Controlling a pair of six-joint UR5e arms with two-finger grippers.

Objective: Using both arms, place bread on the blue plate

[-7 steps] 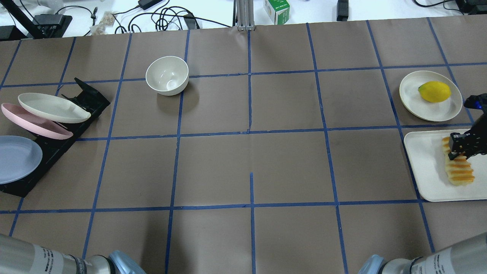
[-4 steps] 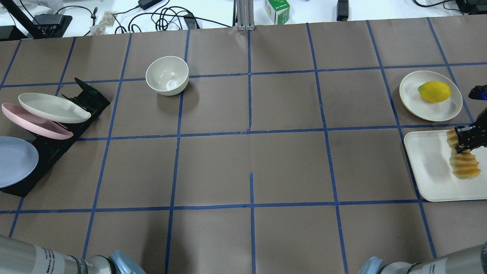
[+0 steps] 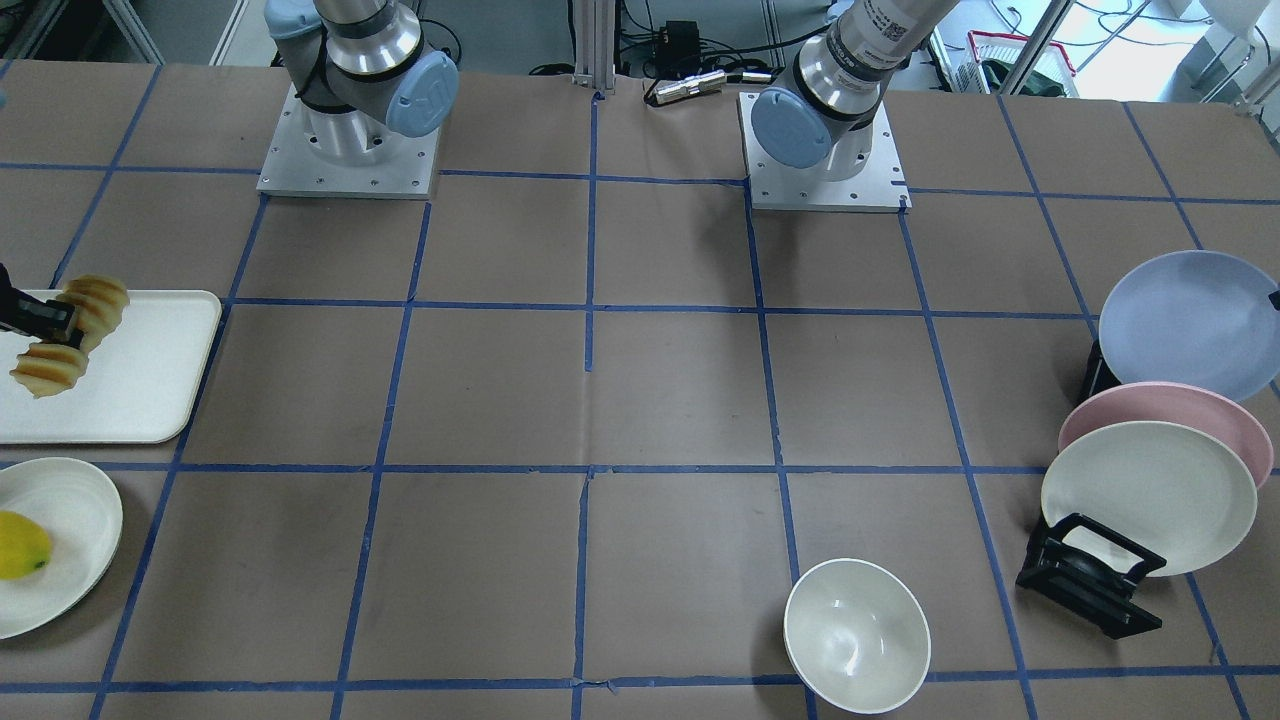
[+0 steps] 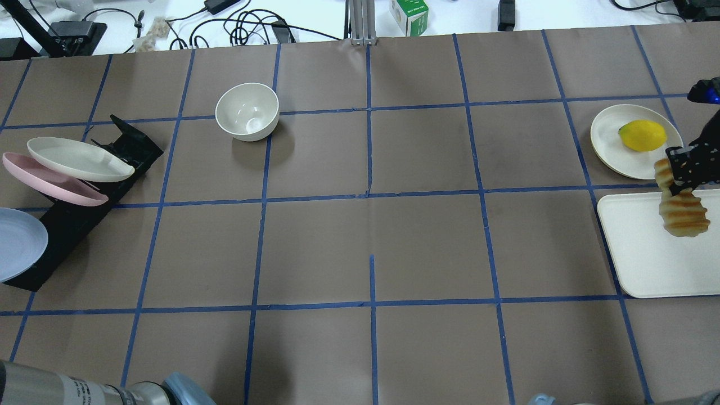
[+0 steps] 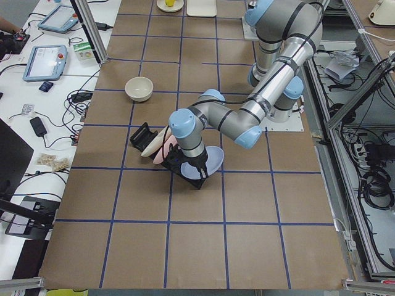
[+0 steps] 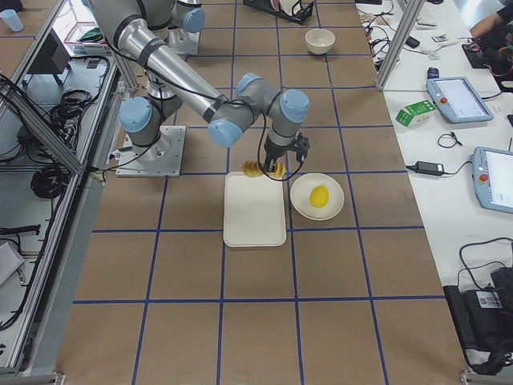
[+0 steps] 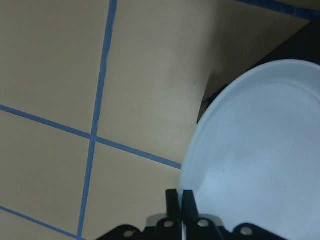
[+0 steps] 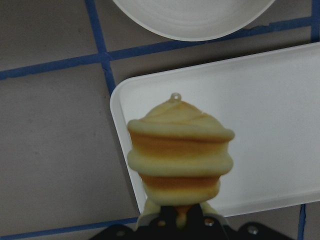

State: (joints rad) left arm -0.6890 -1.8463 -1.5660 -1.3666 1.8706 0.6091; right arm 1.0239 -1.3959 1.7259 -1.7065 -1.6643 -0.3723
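Now my right end effector (image 4: 682, 171) pinches the ridged orange-topped bread loaf (image 4: 685, 212) above the white tray (image 4: 635, 253); left end effector (image 7: 179, 202) clamps the round pale-blue plate (image 7: 260, 165), probably to meet midway.

The worktop (image 4: 427, 247) is recorded steeply from above at both long sides, facing inward; two end views are taken along its length, all four sharing the bowl (image 3: 857, 635). Close wrist views are filled by the blue plate (image 7: 260, 150) and the bread (image 8: 180, 155).

A brown table (image 4: 427, 247) gridded in blue tape (image 4: 369, 152), flanked by a white bench (image 6: 449, 216) strewn with cables (image 4: 247, 28).
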